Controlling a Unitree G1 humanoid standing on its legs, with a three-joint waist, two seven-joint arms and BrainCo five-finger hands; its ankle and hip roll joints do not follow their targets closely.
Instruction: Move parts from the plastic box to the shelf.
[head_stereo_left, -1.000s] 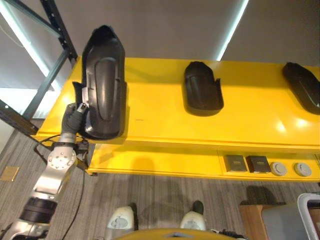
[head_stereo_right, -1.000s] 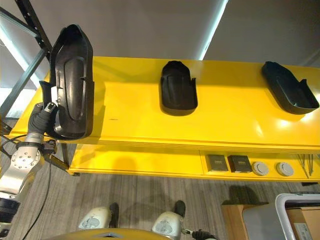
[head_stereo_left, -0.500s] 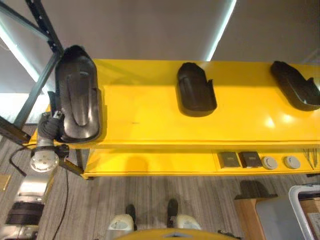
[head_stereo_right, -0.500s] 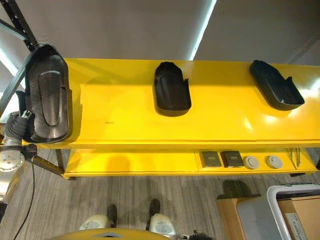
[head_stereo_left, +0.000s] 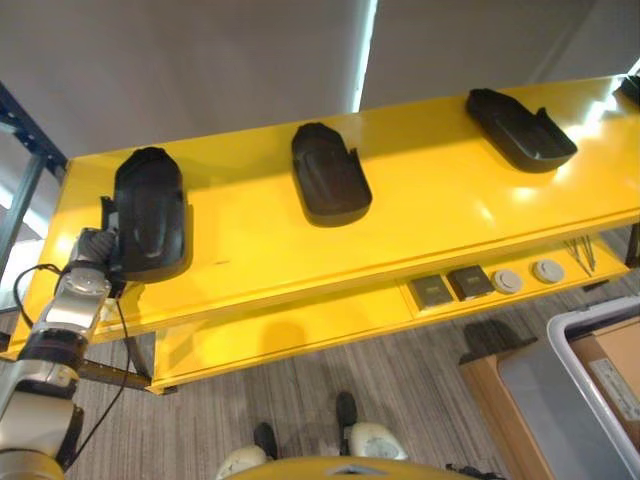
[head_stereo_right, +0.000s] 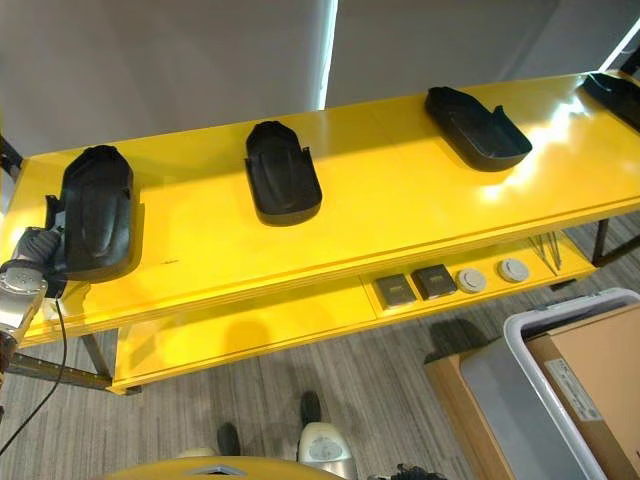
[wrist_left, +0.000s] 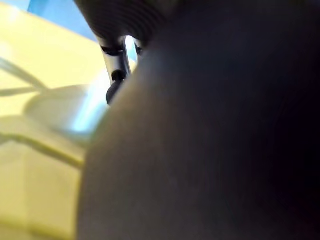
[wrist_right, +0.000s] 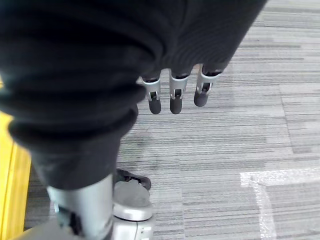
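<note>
A long black moulded part (head_stereo_left: 148, 212) is held just above the left end of the yellow shelf (head_stereo_left: 420, 225). My left hand (head_stereo_left: 95, 247) is at its near left edge, fingers curled on the part's side; in the left wrist view the dark part (wrist_left: 215, 140) looms close, with one fingertip (wrist_left: 116, 80) beside it. Two more black parts (head_stereo_left: 328, 185) (head_stereo_left: 518, 128) rest further right on the shelf. The plastic box (head_stereo_right: 530, 345) stands on the floor at the lower right. My right hand (wrist_right: 172, 95) hangs over the floor with straight fingers, holding nothing.
Another black part (head_stereo_right: 610, 92) shows at the shelf's far right edge. The lower shelf carries two dark square pieces (head_stereo_left: 449, 287) and two grey discs (head_stereo_left: 527, 276). A cardboard sheet (head_stereo_right: 600, 370) lies in the box. Grey carpet floor (wrist_right: 240, 150) lies below.
The camera has swung to the right. My left hand has brought the black part down from a raised tilt to just above the shelf's left end.
</note>
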